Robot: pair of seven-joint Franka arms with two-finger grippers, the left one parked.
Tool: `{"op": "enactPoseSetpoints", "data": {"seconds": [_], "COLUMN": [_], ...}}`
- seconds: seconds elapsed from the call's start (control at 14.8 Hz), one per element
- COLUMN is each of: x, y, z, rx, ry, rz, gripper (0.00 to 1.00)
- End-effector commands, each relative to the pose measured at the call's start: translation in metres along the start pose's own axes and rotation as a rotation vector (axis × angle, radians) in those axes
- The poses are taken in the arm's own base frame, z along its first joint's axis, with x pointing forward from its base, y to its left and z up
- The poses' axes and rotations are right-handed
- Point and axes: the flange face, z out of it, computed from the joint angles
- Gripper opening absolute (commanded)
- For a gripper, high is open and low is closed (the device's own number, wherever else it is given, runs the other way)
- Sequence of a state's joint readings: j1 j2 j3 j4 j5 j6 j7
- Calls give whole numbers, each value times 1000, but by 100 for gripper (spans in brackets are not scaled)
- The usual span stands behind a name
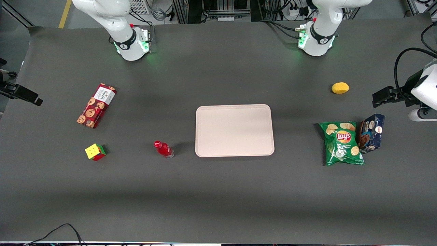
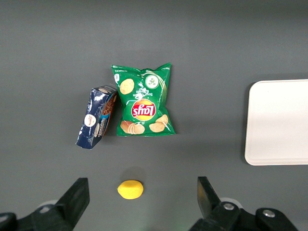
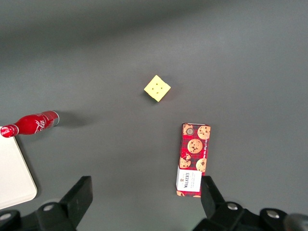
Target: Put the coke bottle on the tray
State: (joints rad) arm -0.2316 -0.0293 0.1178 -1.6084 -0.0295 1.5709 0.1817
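The coke bottle (image 1: 164, 149) (image 3: 31, 123), red-capped with a red label, stands on the dark table just beside the tray, toward the working arm's end. The pale pinkish tray (image 1: 234, 130) (image 3: 14, 178) lies flat mid-table with nothing on it. My gripper (image 1: 34, 100) (image 3: 144, 202) hangs at the working arm's end of the table, far from the bottle. It is open, with only bare table between its fingers (image 3: 82, 197).
A red cookie box (image 1: 96, 105) (image 3: 193, 160) and a colour cube (image 1: 95, 151) (image 3: 157, 88) lie between my gripper and the bottle. A green chips bag (image 1: 342, 143), a blue box (image 1: 371, 133) and a yellow lemon (image 1: 340, 87) lie toward the parked arm's end.
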Motion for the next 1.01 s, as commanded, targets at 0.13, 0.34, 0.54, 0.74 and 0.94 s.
{"op": "enactPoseSetpoints", "data": {"seconds": [0.13,0.34,0.54,0.74,0.94], "x": [2,3,1,-4,-15], "y": [3,3,-4,-29,-68], "z": [1,2,-1,-2,-3], "rx": [15,15,12,14,16], "ry": [4,2,5,6,1], "rz": [-15,-15,-30,-76,-146], "gripper": [100,100,100,100,100]}}
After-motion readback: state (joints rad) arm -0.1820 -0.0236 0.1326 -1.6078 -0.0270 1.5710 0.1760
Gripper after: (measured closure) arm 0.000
